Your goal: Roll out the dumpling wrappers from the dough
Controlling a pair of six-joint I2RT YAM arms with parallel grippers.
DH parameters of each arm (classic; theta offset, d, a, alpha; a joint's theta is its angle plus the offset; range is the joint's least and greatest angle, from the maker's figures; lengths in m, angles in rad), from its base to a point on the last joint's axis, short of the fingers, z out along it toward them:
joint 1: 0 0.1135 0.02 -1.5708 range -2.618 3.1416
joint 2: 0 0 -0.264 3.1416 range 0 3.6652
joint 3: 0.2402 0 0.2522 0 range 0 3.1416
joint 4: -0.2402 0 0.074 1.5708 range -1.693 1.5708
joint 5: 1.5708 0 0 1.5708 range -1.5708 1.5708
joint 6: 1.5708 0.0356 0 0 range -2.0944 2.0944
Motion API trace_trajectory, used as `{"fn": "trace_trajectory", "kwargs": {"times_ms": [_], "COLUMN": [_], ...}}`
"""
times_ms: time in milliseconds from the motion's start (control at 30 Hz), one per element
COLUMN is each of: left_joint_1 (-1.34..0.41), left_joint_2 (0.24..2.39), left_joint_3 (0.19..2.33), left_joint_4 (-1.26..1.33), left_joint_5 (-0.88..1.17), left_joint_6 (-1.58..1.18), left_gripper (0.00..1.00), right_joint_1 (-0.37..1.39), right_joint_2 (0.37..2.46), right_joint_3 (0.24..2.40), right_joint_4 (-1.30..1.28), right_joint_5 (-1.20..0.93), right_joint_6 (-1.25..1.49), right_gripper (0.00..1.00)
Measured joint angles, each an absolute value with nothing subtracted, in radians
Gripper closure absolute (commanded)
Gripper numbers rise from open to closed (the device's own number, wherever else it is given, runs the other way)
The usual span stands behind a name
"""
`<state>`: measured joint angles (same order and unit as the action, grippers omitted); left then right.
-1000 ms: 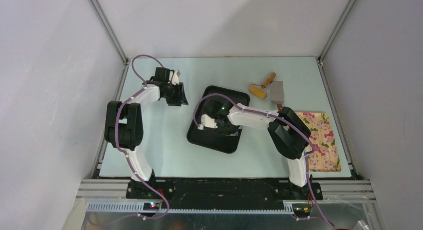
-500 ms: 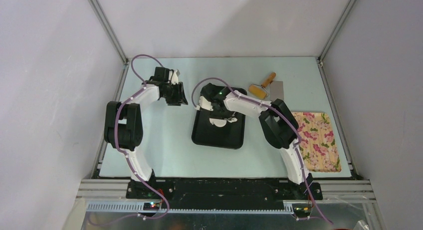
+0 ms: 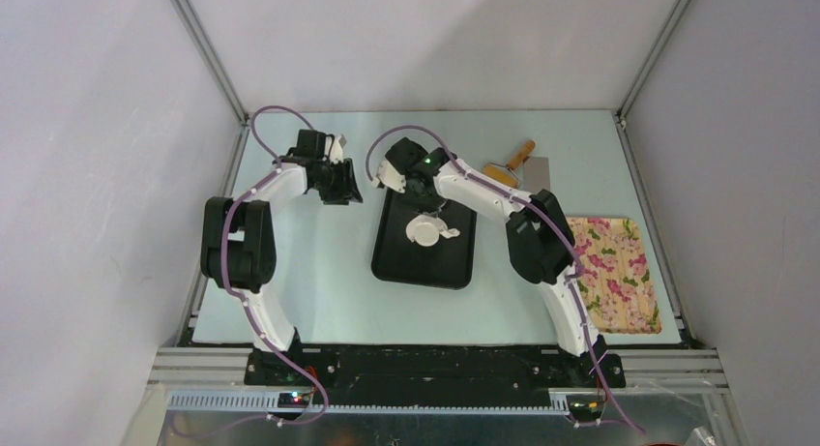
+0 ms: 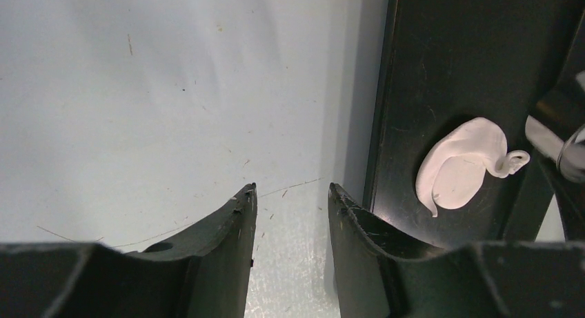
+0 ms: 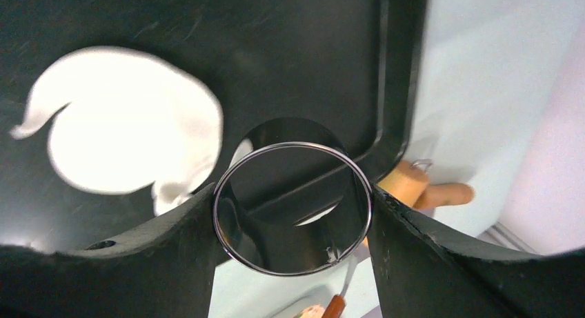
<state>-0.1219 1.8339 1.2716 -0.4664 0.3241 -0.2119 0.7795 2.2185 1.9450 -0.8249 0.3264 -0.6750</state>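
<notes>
Right fingers clamp ring cutter above tray far edge. Left fingers apart, empty, over surface beside tray. Dough flattened, mid-tray. Step: likely cutting wrapper. Next: set cutter down on tray beside cut dough.

jaws: apart, empty, over table | dough: flattened, on black tray

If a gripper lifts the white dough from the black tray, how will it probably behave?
The dough looks soft: it lies flattened with a thin curled tail, so it would probably sag. Lying flat against the black tray, it may stick. It seems unlikely to roll.
</notes>
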Motion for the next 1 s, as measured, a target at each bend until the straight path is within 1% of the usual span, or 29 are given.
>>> {"fn": "trace_trajectory", "kwargs": {"times_ms": [133,300,533,800,1000], "left_joint_1": [-0.115,-0.113,-0.113,-0.113,-0.113], "left_joint_2": [1.832,1.832,1.832,1.832,1.832], "left_joint_3": [1.272,1.272,1.272,1.272,1.272], "left_joint_4": [-0.466,-0.467,-0.467,-0.467,-0.467], "left_joint_5": [0.328,0.331,0.341,0.344,0.344], "left_joint_6": [-0.212,-0.212,-0.212,-0.212,-0.212], "left_gripper": [0.52,0.52,0.52,0.52,0.52], "right_joint_1": [0.770,0.727,0.696,0.707,0.707], "right_joint_2": [2.188,2.133,2.085,2.090,2.152], "right_joint_3": [1.945,1.943,1.900,1.879,1.881], "right_joint_4": [-0.966,-1.168,-1.297,-1.310,-1.293], "right_joint_5": [0.213,0.018,-0.137,-0.181,-0.165], "right_joint_6": [-0.616,-0.549,-0.523,-0.477,-0.442], "right_gripper": [1.00,1.00,1.00,1.00,1.00]}}
